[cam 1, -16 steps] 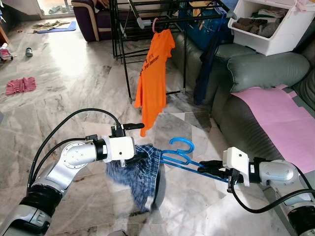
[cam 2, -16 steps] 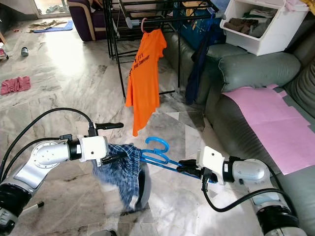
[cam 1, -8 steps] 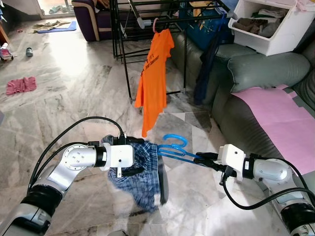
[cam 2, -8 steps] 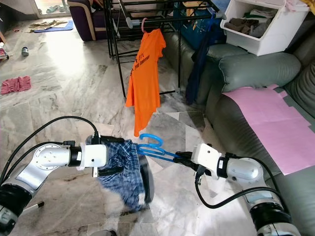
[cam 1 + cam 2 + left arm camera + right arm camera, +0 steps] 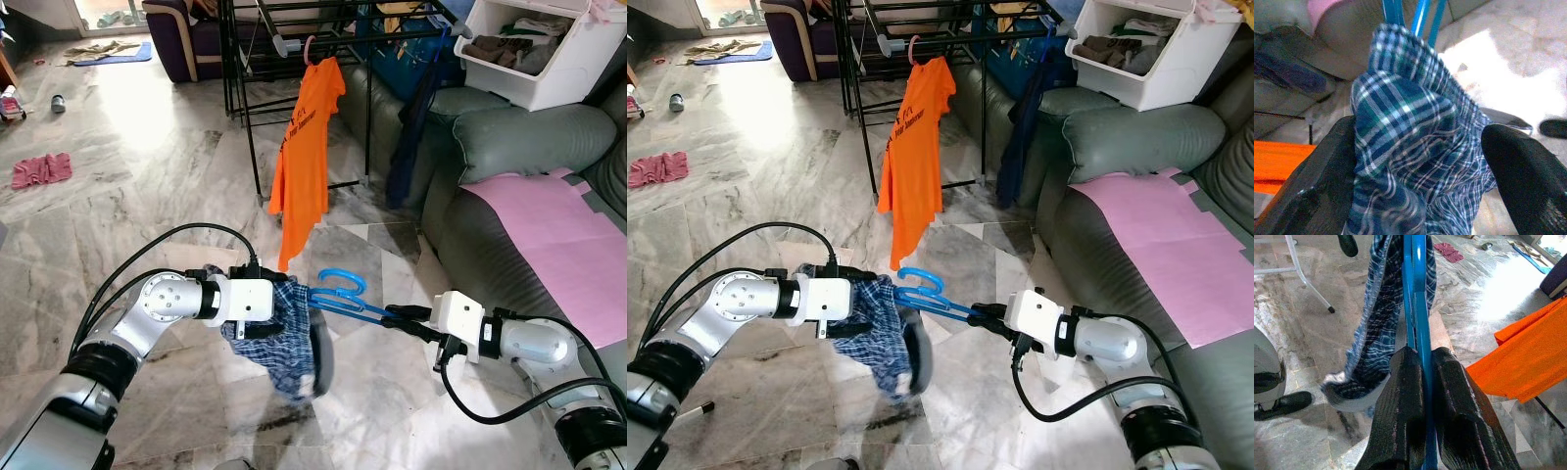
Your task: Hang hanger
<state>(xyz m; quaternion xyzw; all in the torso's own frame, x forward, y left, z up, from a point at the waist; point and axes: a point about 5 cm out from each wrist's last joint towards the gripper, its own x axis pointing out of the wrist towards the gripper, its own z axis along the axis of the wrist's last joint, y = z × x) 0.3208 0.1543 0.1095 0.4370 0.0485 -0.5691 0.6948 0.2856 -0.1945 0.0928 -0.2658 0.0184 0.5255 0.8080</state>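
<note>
Marble floor [image 5: 147, 186] ahead, drying rack [image 5: 294, 24] at 12 o'clock: right gripper [image 5: 400, 315] clenched the blue hanger [image 5: 343, 294] at 3 o'clock, left gripper [image 5: 279, 308] open around the plaid shorts [image 5: 284, 333]; judged best to keep the hanger level while threading cloth on.

Grey marble floor [image 5: 147, 196]: pink cloth [image 5: 41, 169] near far-left edge, black drying rack [image 5: 245, 88] standing at far edge.
</note>
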